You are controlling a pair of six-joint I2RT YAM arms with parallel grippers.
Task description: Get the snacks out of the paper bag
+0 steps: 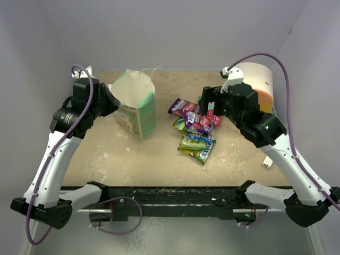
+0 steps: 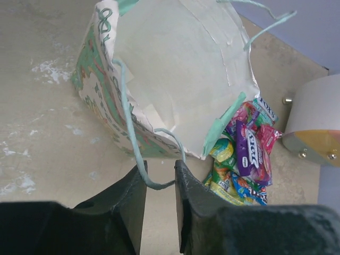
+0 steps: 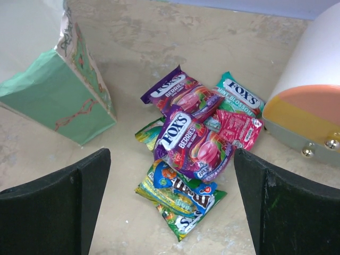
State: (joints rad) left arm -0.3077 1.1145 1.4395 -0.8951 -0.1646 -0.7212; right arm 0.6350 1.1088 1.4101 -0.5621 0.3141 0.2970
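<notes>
Standing open, mint-green paper bag (image 1: 143,114), white inside; shiny snacks (image 1: 194,126) heaped nearby

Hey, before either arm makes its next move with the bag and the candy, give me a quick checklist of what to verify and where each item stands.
1. Paper bag standing upright: ok.
2. Bag emptied: cannot tell. No packet shows against the white inside in the left wrist view, but the bottom is not fully seen.
3. Left gripper free of the bag: not ok. The string handle loops between its parted fingers.
4. Right gripper open and holding nothing: ok.
5. Snacks piled outside the bag, under the right gripper: ok.
</notes>
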